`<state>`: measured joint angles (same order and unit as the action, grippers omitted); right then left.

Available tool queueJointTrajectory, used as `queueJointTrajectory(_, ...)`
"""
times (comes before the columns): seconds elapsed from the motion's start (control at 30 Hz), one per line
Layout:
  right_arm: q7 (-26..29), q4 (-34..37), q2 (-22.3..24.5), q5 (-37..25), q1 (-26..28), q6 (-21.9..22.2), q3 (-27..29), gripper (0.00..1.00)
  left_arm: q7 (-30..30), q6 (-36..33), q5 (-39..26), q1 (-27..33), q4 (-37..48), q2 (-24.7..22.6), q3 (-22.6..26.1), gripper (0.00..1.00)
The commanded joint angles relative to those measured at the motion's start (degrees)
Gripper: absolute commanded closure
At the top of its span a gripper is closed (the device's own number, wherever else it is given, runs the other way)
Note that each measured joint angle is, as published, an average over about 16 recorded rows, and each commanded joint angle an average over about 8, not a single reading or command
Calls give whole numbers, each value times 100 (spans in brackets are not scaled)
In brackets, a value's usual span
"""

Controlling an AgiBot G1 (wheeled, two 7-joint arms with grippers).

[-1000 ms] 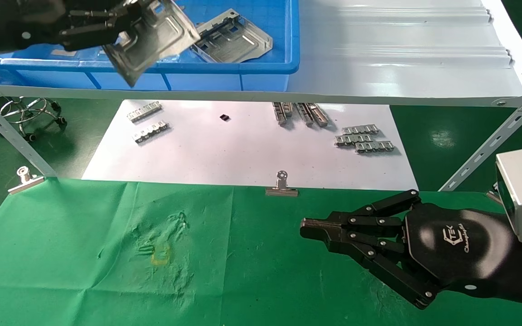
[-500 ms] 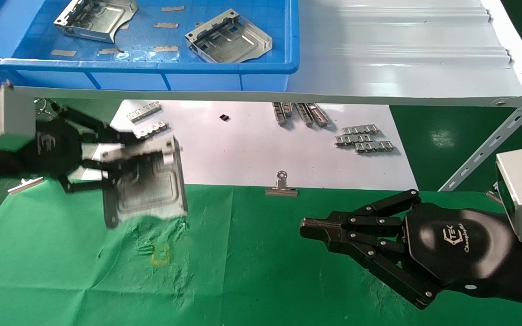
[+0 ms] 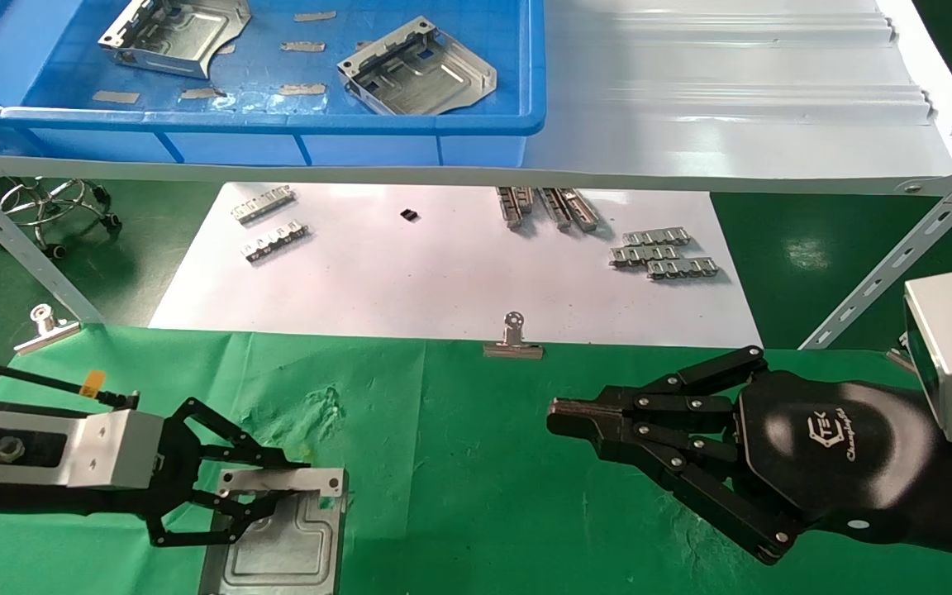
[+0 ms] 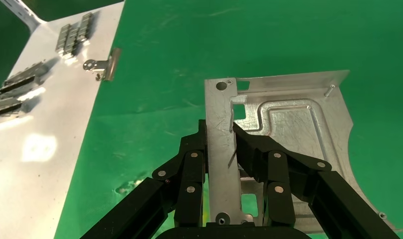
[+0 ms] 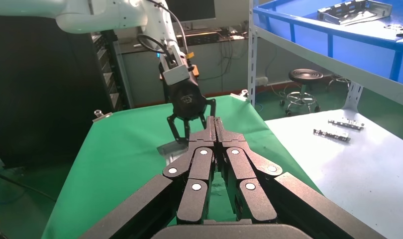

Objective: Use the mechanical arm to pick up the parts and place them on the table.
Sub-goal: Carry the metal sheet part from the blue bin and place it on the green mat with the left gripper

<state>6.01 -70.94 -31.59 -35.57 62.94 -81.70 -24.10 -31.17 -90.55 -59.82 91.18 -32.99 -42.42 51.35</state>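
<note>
Jaws, left: my left gripper (image 3: 278, 483) sits at the lower left of the head view, its black fingers (image 4: 192, 169) clenched on the raised rim of one silver part (image 3: 278, 549).

Held part: low over the green table (image 3: 459, 463), its near edge running off the bottom of the head view; whether it rests on the cloth I cannot tell. In the left wrist view the plate (image 4: 289, 117) shows an embossed groove, rectangular cut-outs and a round hole at one corner.

Jaws, right: my right gripper (image 3: 563, 416) hovers over the table at the lower right of the head view, fingers pressed together on nothing; the closed tips (image 5: 215, 130) show in the right wrist view.

Other parts: two more plates (image 3: 170, 33) (image 3: 418, 68) lie in the blue bin (image 3: 484, 124) at the upper left, on the grey shelf (image 3: 732, 124).

Remainder: white sheet (image 3: 443, 281) at centre carrying small toothed strips (image 3: 662, 252); a metal clip (image 3: 513, 340) on the table's far edge.
</note>
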Motion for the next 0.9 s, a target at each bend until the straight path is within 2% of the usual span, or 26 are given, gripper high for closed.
queueJointTrajectory(0.03, 0, 0, 0, 0, 0, 0, 0, 100, -134, 10, 19, -4, 191, -77, 118, 100)
queueJointTrajectory(0.27, 0, 0, 0, 0, 0, 0, 0, 100, -851, 174, -212, 106, 1064, -441, 309, 100)
queueJointTrajectory(0.67, 0, 0, 0, 0, 0, 0, 0, 100, -1897, 464, -305, 262, 2188, -1007, 317, 99)
queueJointTrajectory(0.73, 0, 0, 0, 0, 0, 0, 0, 100, -2021, 490, -303, 276, 2312, -1071, 312, 90)
queueJointTrajectory(0.9, 0, 0, 0, 0, 0, 0, 0, 100, -2260, 595, -297, 316, 2576, -1194, 298, 29)
